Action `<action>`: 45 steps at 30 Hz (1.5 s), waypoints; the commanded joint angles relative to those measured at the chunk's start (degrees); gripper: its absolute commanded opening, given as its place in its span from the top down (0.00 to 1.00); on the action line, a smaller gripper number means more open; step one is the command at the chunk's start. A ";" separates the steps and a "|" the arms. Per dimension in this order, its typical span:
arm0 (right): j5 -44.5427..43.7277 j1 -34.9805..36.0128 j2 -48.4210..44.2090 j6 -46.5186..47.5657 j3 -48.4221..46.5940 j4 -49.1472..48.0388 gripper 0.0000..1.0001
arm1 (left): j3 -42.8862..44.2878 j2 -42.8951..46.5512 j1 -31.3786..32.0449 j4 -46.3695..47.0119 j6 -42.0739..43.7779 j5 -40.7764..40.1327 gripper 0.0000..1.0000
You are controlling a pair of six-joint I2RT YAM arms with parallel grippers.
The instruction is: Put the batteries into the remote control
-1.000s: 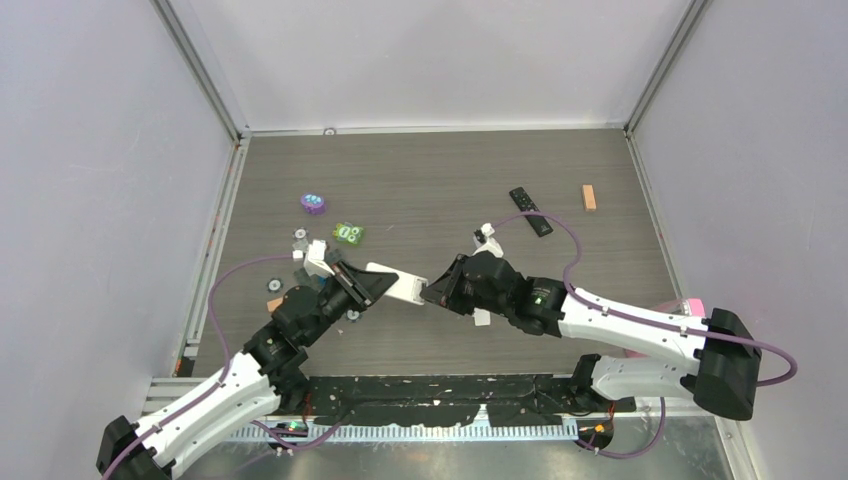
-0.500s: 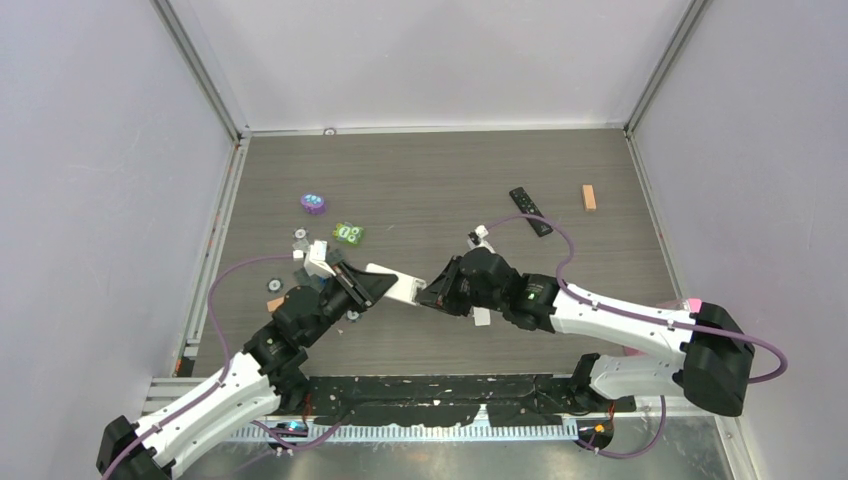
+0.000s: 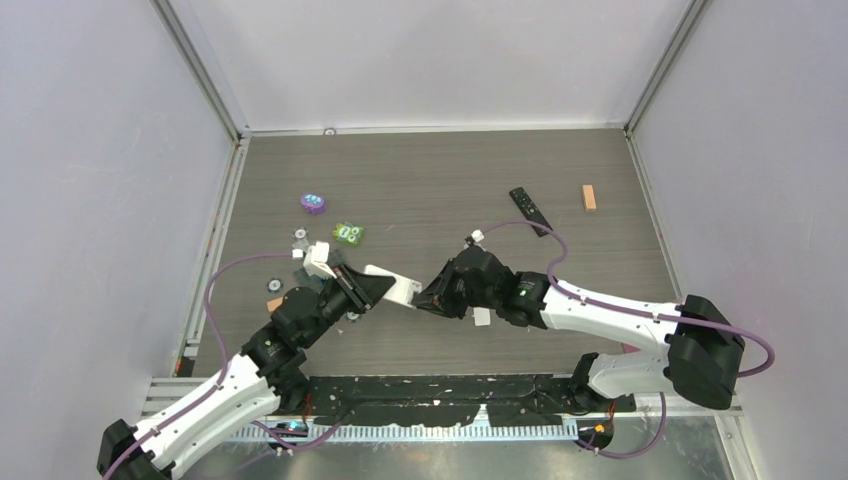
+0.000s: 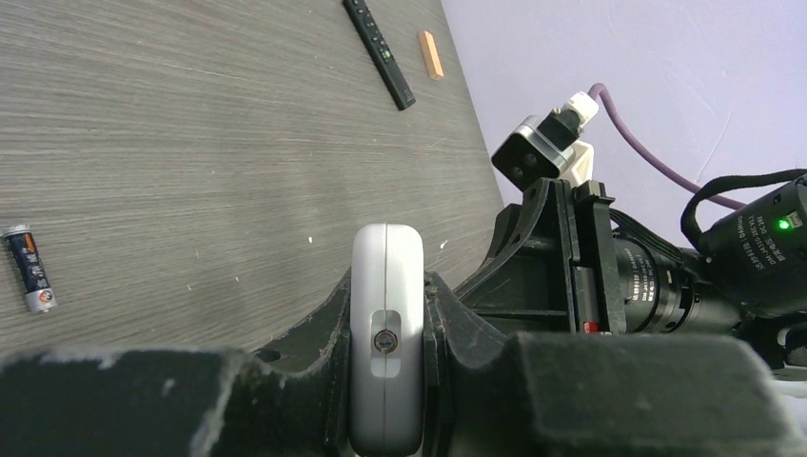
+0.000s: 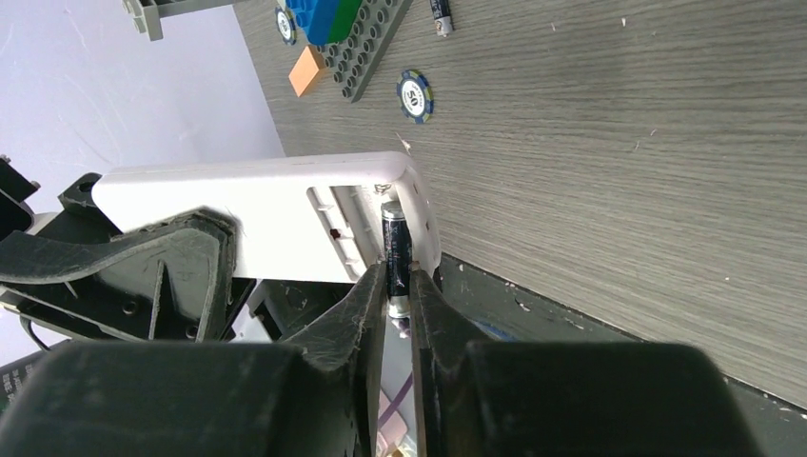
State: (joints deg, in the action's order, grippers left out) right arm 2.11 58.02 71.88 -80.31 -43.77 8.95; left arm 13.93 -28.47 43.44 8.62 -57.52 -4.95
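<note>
Two grippers meet near the middle of the grey wood-grain table (image 3: 450,170), so we'll place everything relative to the slim white plastic remote control (image 3: 398,288) held between them. The left gripper (image 4: 385,286) is clamped tight on the white remote's front and back faces. The right gripper (image 5: 397,286) comes at the remote's free end, fingers almost together and pinched on a dark cylindrical battery with silvery ends (image 5: 395,249). In the right wrist view we see that cell lying in the open bay at the very end of the white remote, right by the end wall, with its rear end between the fingers.

A loose battery (image 4: 29,269) lies flat on the table, well apart from the white remote, off to its left in the left wrist view. Past the remote in the right wrist view there's a cut-off battery (image 5: 440,14) near a grey studded building plate with blue and green bricks (image 5: 373,43). We can't tell if it's the same cell. A round blue-and-white chip marked 50 (image 5: 415,95) sits between that plate and the white remote. A long black remote (image 3: 530,210) lies well beyond the white one toward the far right, and an orange rectangular block (image 3: 589,197) is further out.
</note>
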 commanded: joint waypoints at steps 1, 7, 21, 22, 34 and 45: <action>1.21 -0.06 1.52 -3.18 -0.79 0.43 0.80 | 1.28 1.14 0.17 5.64 0.30 -0.99 1.00; 1.89 -1.76 2.30 -4.25 0.07 -1.12 0.79 | 1.19 0.28 0.15 6.97 -0.04 0.89 1.00; 2.27 -4.17 5.25 -4.04 -0.89 -4.12 0.65 | 2.16 -1.50 0.09 4.36 -3.47 1.77 1.00; 2.23 -4.20 5.10 -4.05 -0.71 -4.67 0.62 | 2.41 -1.53 0.10 3.80 -3.82 1.52 1.00; 0.80 -4.24 0.03 -2.52 -0.31 -4.36 0.40 | 5.57 -3.20 0.07 -4.14 -6.82 -1.58 1.00; -0.68 -4.16 -10.26 2.45 1.68 -2.41 0.18 | 6.93 -3.99 0.07 -7.22 -7.66 -1.74 1.00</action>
State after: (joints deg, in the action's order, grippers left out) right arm 2.92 53.82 65.71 -80.58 -42.52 8.64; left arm 18.70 -32.03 43.38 2.13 -64.49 -6.87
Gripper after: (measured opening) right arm 0.790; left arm 0.230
